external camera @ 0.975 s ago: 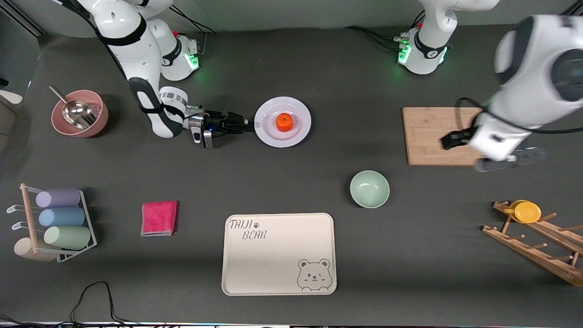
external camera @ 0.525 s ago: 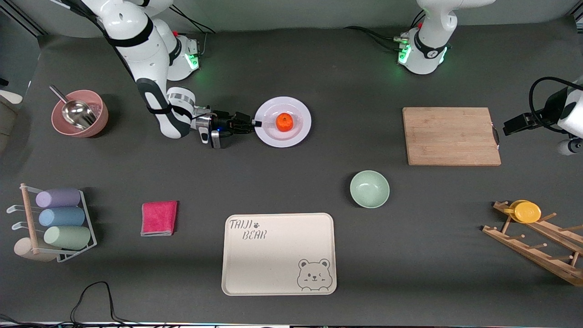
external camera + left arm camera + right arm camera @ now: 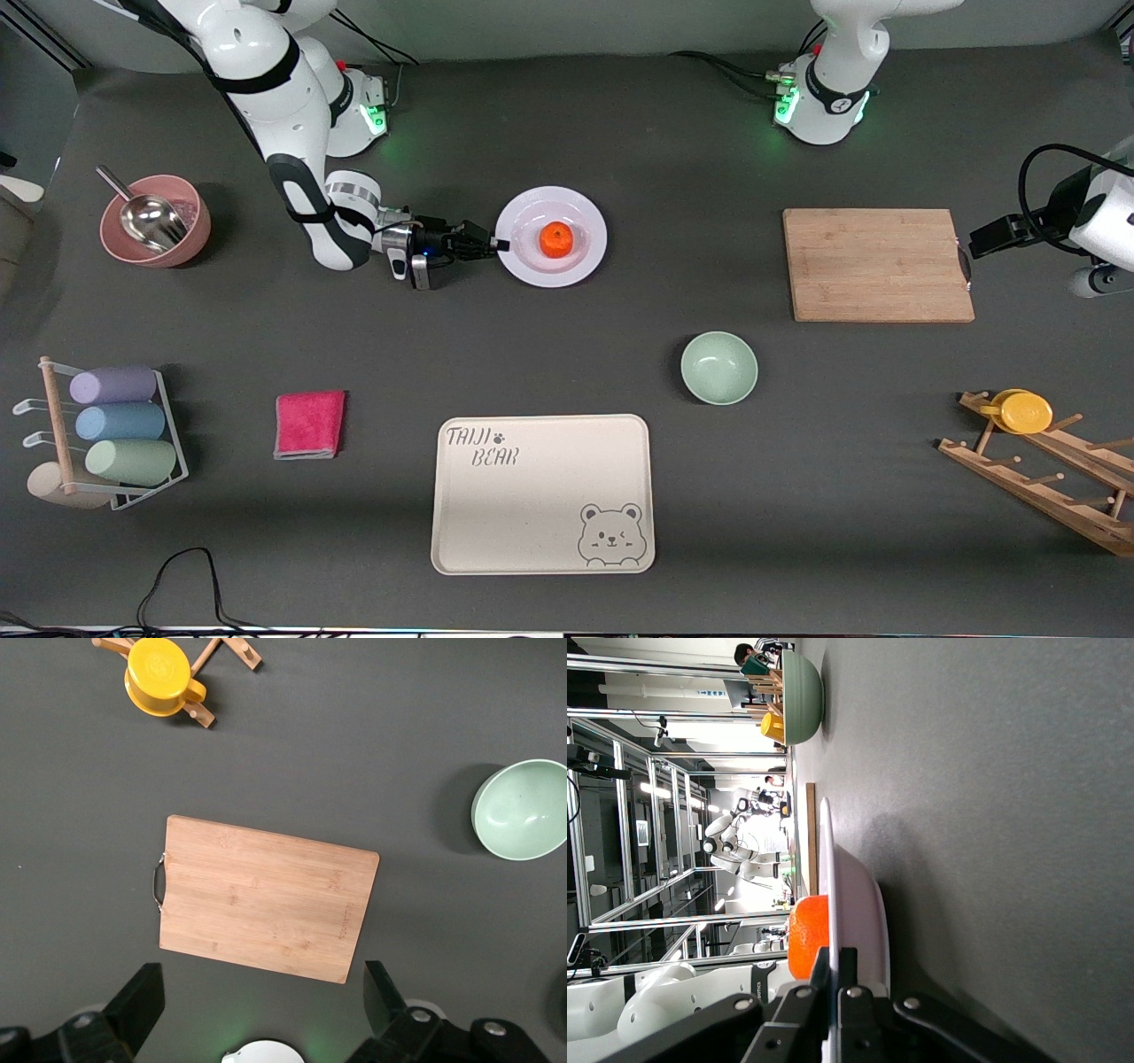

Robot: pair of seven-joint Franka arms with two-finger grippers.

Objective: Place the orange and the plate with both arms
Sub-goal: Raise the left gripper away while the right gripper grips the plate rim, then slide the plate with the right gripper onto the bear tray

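The right hand point(image 3: 498, 245) has closed on the rim of the plate point(image 3: 585, 255), which has shifted slightly since a moment ago. The orange point(image 3: 555, 239) sits mid-plate, just past the fingertips. The left hand point(image 3: 257, 1010), open, has swung off the board point(image 3: 264, 898) and hovers above its edge.

Two glossy white Franka arms carry black joint bands and black cables. Green lights glow at both bases.
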